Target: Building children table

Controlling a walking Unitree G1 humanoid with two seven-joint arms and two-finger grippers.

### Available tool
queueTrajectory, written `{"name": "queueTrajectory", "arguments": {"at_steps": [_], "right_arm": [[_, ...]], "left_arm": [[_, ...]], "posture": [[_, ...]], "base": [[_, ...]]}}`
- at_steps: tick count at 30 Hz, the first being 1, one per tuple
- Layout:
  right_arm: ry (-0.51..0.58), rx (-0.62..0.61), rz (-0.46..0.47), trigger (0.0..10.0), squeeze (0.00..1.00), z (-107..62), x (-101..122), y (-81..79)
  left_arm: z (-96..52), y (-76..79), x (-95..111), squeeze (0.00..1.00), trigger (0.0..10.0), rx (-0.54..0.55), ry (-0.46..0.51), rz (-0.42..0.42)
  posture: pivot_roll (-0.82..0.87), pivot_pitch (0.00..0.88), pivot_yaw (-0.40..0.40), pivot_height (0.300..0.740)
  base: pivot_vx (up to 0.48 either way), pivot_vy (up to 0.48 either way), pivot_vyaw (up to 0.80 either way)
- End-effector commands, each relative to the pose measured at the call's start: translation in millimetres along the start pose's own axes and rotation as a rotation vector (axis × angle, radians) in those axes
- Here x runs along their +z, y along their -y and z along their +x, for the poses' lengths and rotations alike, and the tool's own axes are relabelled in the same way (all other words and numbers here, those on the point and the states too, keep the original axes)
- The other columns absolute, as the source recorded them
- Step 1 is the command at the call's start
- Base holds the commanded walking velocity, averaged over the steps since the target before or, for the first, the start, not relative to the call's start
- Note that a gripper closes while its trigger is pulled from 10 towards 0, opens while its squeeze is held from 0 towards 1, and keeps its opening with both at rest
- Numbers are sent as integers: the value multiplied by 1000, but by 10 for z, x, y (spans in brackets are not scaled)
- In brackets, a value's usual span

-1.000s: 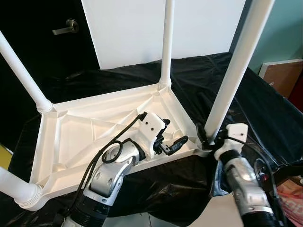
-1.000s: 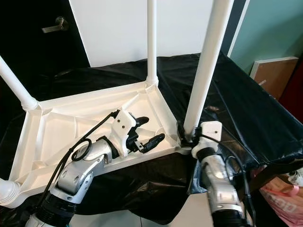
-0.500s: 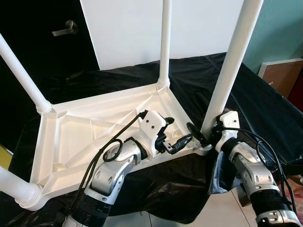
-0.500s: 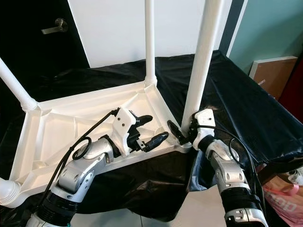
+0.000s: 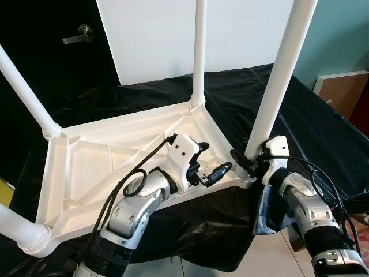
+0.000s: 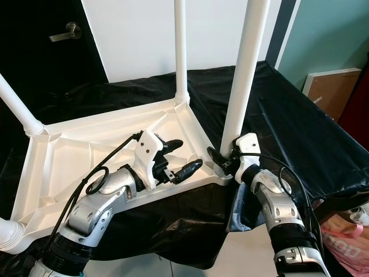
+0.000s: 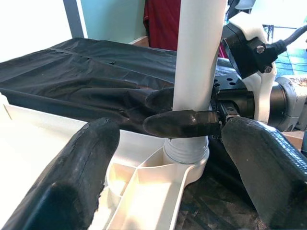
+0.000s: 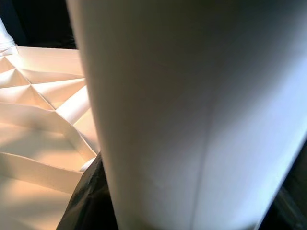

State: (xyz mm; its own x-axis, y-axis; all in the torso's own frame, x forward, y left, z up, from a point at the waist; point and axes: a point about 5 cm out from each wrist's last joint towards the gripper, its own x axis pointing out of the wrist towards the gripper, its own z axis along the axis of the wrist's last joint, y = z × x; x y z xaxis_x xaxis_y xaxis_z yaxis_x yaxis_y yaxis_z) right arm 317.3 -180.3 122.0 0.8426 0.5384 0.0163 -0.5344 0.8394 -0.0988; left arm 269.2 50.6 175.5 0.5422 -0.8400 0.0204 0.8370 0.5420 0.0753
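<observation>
— Where's your white plastic children's table?

— Upside down on the black plastic sheet, legs up. Your right gripper pinches the near-right white tubular leg at its socket.

— And the left gripper?

— Fingers spread over the rim beside it. A brown board leans by the teal wall.

One upturned white tabletop is lying on one black cloth. Four white legs are standing up from its corners. Two grippers are showing: the left gripper and the right gripper.
</observation>
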Motion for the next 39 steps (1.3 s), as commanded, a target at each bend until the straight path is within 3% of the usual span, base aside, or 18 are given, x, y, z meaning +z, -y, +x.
{"name": "queueTrajectory", "arguments": {"at_steps": [1,2,3,10,18,20,24,27,34,39], "right_arm": [[-24,-8,9,2157,0,-17,-50,7],[-24,-8,9,2157,0,-17,-50,7],[-9,-48,34,10000,0,-30,-43,-4],[26,-225,66,10000,0,-73,-12,-58],[28,-333,94,10000,0,-100,-35,-159],[28,-394,109,10000,0,-108,-49,-153],[-3,-643,138,10000,0,-147,-128,-174],[-11,-705,147,10000,0,-155,-154,-250],[17,-666,174,10000,0,-84,-116,-478],[16,-670,156,10000,0,-74,-93,-453]], "left_arm": [[2,45,26,0,10000,-80,1,16],[2,45,26,0,10000,-80,1,16],[4,46,28,0,10000,-81,3,17],[-6,60,23,0,10000,-77,10,9],[-15,82,13,0,10000,-89,9,6],[-11,81,11,0,10000,-91,8,6],[5,79,12,0,10000,-96,8,11],[7,84,12,0,10000,-98,9,12],[-8,74,24,0,10000,-97,7,18],[-35,49,17,0,10000,-82,1,24]], "posture": [[-166,0,11,740],[-166,0,11,740],[-170,0,5,740],[-174,4,2,740],[-181,5,5,740],[-185,3,6,740],[-187,0,9,740],[-184,0,9,740],[-173,0,13,740],[-165,0,10,740]], "base": [[0,0,0],[0,0,0],[0,0,0],[0,0,0],[0,0,0],[0,0,0],[0,0,0],[0,0,0],[0,0,0],[0,0,0]]}}
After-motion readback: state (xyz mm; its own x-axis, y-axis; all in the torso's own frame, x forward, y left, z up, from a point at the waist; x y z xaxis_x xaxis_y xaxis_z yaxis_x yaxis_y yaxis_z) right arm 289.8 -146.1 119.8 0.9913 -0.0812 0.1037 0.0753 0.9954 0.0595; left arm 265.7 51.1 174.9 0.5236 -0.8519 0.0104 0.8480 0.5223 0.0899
